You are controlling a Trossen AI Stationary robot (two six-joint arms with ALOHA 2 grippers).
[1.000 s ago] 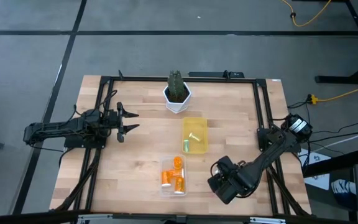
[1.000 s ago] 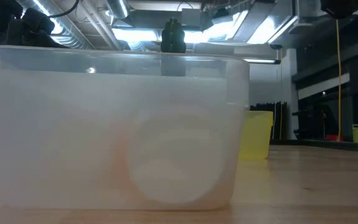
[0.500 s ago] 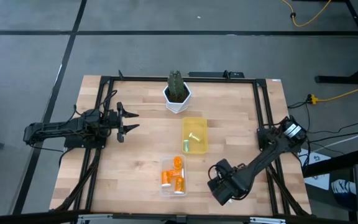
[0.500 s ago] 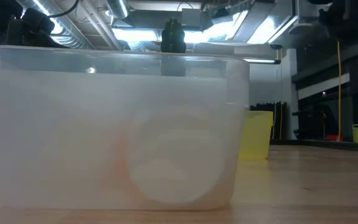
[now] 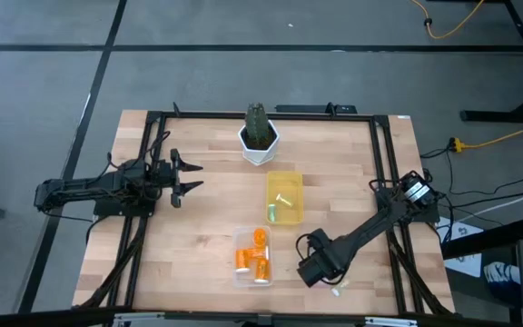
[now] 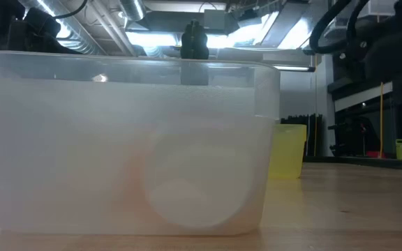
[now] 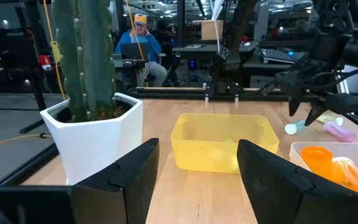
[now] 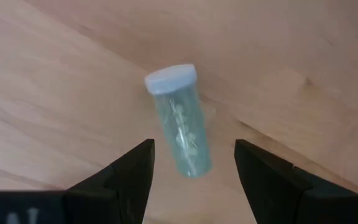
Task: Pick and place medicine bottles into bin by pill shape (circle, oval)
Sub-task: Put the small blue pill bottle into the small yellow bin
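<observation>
A pale green bottle [image 8: 182,124] with a white cap lies on its side on the bare wood. My right gripper [image 8: 193,149] is open above it, with a finger on either side of its lower end and touching nothing. In the high view this gripper [image 5: 307,271] is near the table's near edge, right of the clear bin [image 5: 253,257]. That bin holds several orange bottles [image 5: 258,263]. The yellow bin [image 5: 284,198] holds pale bottles. My left gripper [image 5: 185,177] waits open and empty at the table's left. A pink bottle [image 7: 339,132] lies on the table.
A white pot with a cactus [image 5: 259,136] stands at the far middle of the table. A small pale bottle [image 5: 338,291] lies beside my right arm near the near edge. The clear bin [image 6: 131,139] fills the low view. A person [image 7: 138,40] sits beyond the table.
My right gripper has come down toward the table, hardly moving sideways. My left arm has kept still.
</observation>
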